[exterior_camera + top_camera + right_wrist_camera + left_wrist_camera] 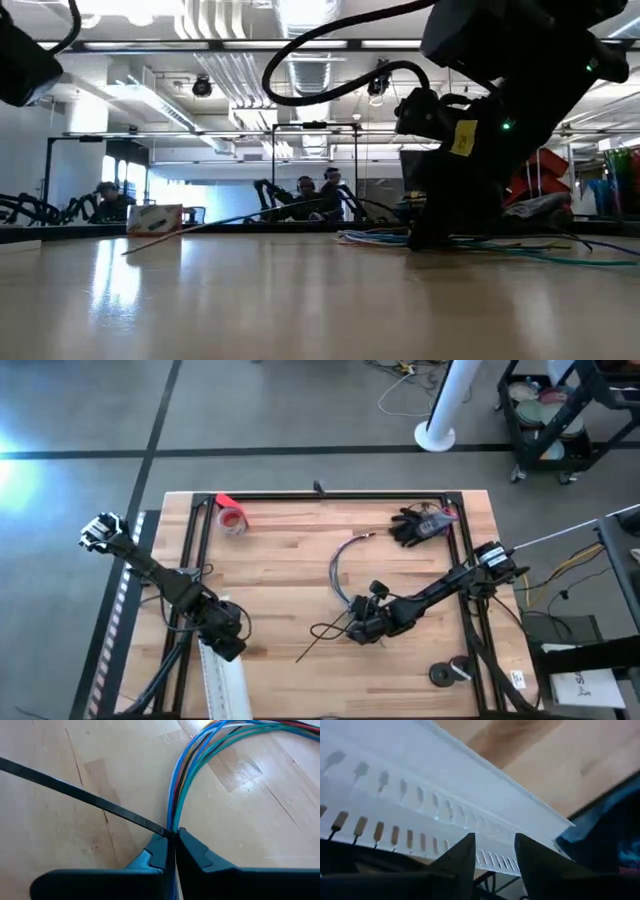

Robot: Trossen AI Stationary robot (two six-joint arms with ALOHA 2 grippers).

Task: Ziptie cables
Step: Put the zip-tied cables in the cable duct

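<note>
The cables [200,765], a thin bundle of blue, green and dark wires, lie on the wooden table in an arc [338,568]. My right gripper [173,839] is shut on their near end [357,626]. A black ziptie [80,794] runs from the fingertips out across the table [318,638]; in the low view its free end [225,224] slants down to the wood. My left gripper [494,851] stands open at the table's near left [228,644], over the far end of a long white slotted strip [435,795]. Whether it touches the strip I cannot tell. My right gripper pinches the cable bundle [175,822] between its two fingertips, at the spot where the ziptie [156,828] meets the wires. The fingers come slanting down from the table's right side, roughly along the bundle. The cables lie on the table [500,242] beyond the fingers.
A red tape roll [232,515] lies at the far left and a black glove [418,525] at the far right. Two dark round parts [450,672] sit near the right front corner. A black frame [330,496] borders the table. Bare wood shows in the middle.
</note>
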